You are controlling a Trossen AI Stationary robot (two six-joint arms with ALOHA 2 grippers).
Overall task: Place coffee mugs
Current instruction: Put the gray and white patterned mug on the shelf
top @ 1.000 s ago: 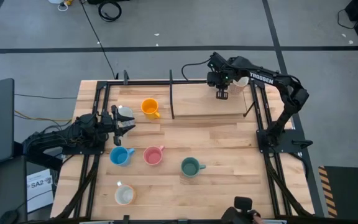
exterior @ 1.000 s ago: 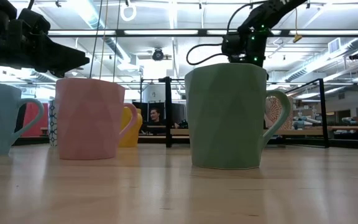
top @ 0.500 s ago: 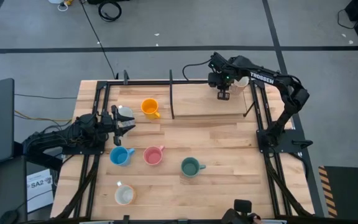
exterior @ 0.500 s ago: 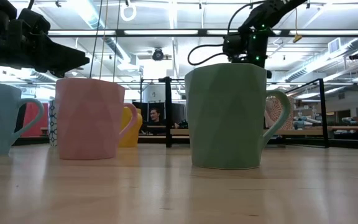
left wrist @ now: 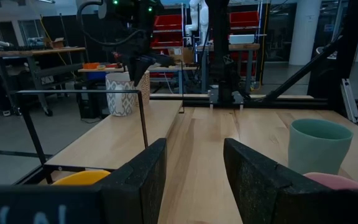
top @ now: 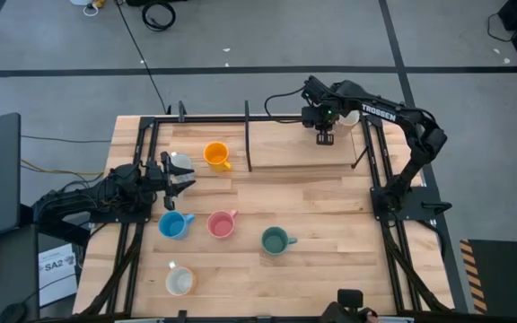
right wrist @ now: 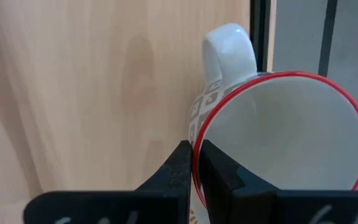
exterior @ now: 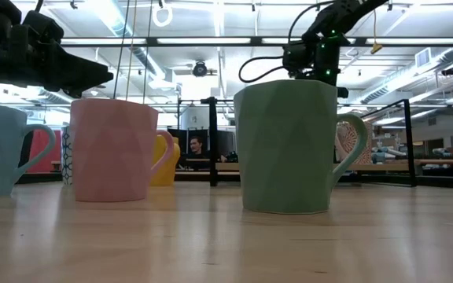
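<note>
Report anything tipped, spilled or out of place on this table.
Nothing spilled or tipped. The right gripper is shut on the red-rimmed mug's rim at the far right; the left gripper hangs open near the orange mug.

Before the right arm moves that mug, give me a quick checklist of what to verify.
1. Right pincer closed on the red-rimmed mug, one finger inside, one outside: ok.
2. Mug lifted off the table: cannot tell.
3. Handle free of the fingers: ok.
4. Left pincer open and empty, parked near the white mug, far from the right arm: ok.
5. Bare wood beside the orange mug for setting down: ok.
6. Black upright post between the right pincer and the orange mug: not ok, steer around.
</note>
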